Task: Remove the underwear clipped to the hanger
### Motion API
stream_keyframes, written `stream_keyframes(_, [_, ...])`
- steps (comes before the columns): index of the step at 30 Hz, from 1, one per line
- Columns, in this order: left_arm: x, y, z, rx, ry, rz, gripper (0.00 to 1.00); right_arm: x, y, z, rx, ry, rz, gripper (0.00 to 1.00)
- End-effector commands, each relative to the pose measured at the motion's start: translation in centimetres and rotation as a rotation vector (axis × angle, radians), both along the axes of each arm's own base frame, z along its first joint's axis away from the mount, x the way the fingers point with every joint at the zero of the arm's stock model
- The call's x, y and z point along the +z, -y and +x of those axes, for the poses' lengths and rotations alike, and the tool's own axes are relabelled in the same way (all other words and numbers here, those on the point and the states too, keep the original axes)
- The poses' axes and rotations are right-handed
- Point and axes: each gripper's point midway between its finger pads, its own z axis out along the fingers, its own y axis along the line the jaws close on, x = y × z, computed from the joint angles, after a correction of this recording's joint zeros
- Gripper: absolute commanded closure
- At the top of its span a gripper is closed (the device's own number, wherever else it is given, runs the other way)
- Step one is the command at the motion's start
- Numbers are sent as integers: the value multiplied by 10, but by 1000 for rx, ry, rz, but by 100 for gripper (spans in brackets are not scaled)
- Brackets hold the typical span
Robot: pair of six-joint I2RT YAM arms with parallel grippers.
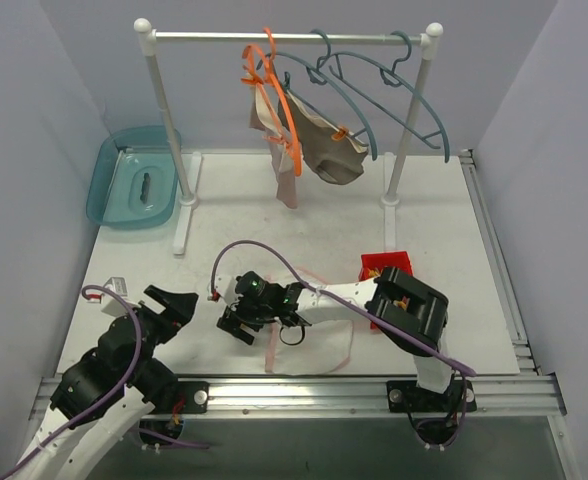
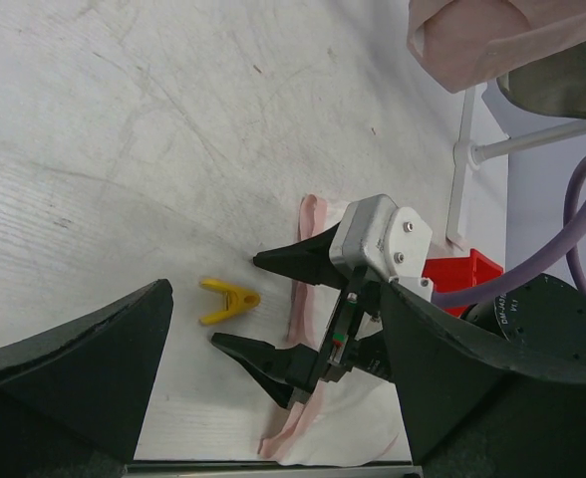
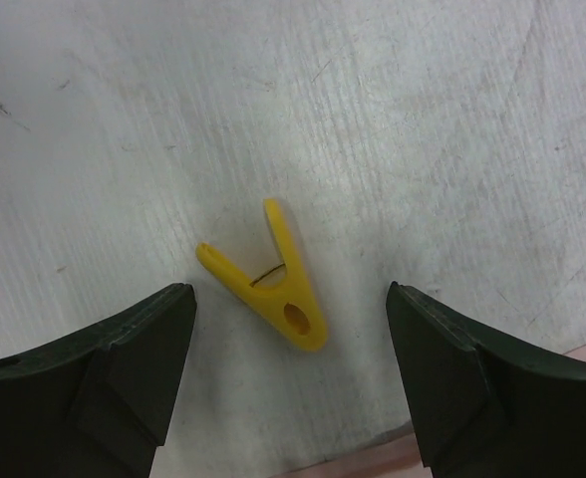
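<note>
Right hand (image 2: 239, 302) spread wide over a yellow clip (image 3: 278, 294) on the table (image 3: 423, 119)

The only lettering stands on the black round joint housing (image 2: 552, 324) of the right arm, seen from the left wrist camera. Two short lines of white print run slantwise near its upper left rim, beside the purple cable (image 2: 572, 234). One line appears to begin with "DM" but is too small to read through, and the other looks like "V1". In the top and right wrist views no print can be made out.
</note>
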Motion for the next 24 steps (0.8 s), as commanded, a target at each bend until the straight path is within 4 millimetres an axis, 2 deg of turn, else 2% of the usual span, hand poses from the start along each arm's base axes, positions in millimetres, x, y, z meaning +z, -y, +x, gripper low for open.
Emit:
stream_keyframes(1, [13,-6,-2,22,29,-20,6,6,-12,1,11,20,3,24])
stream_keyframes(5, [11,-7,-3,26,29,-23,6,0,-11,3,-17,25,-15,42])
stream_keyframes(10, [12,-7,-3,24,32,-27,6,-1,-10,5,-41,20,-17,52])
stream_keyframes(13, [12,-8,-3,27,31,-26,6,0,-10,5,-53,18,-14,62])
stream_keyframes(16, [12,-8,-4,28,30,-24,6,2,-7,10,-82,22,-15,85])
stream_keyframes(17, [12,-9,-4,30,30,-24,6,3,-5,12,-97,30,-16,97])
stream_keyframes(18, [13,-9,-4,30,32,-25,6,4,-3,14,-111,35,-18,100])
stream_keyframes(22, [12,-9,-4,28,29,-23,6,24,13,26,-205,67,5,100])
stream_keyframes(23, [12,-8,-4,28,29,-23,6,30,19,33,-267,77,17,100])
stream_keyframes(24, [12,-7,-3,25,28,-24,6,40,32,49,-356,126,19,100])
